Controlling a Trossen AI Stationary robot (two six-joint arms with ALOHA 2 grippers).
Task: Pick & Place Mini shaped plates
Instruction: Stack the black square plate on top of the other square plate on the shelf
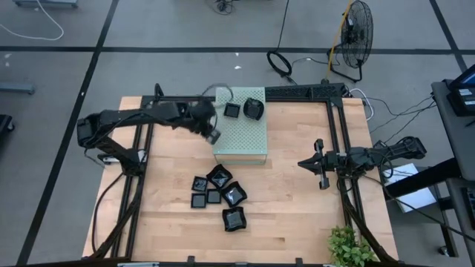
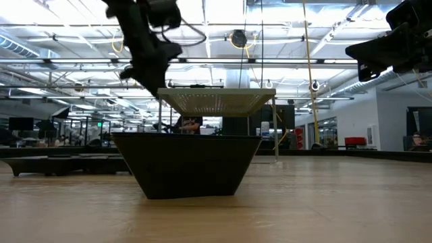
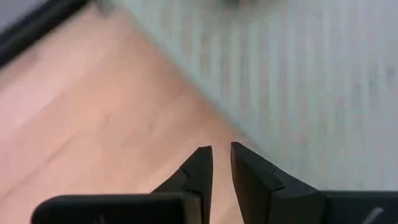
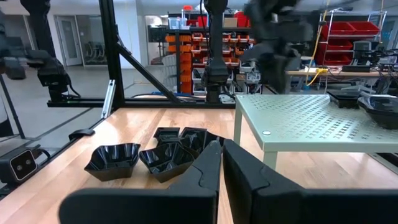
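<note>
Two mini shaped plates, glossy black, (image 1: 232, 110) (image 1: 254, 109) sit on the far end of the pale green perforated box (image 1: 241, 137). Several more lie clustered on the wooden table near the box's front (image 1: 217, 194) (image 4: 112, 163). My left gripper (image 1: 214, 136) (image 3: 221, 149) hangs above the table at the box's left edge, tilted downward and open with a narrow gap and nothing between its fingers. Over the table's right side my right gripper (image 1: 300, 162) (image 4: 222, 144) waits level, shut and holding nothing.
One black plate (image 2: 187, 165) stands close in front of the low camera and hides the table behind it. Black frame rails (image 1: 304, 92) run along the table's far and side edges. A green plant (image 1: 345, 248) stands at the near right corner.
</note>
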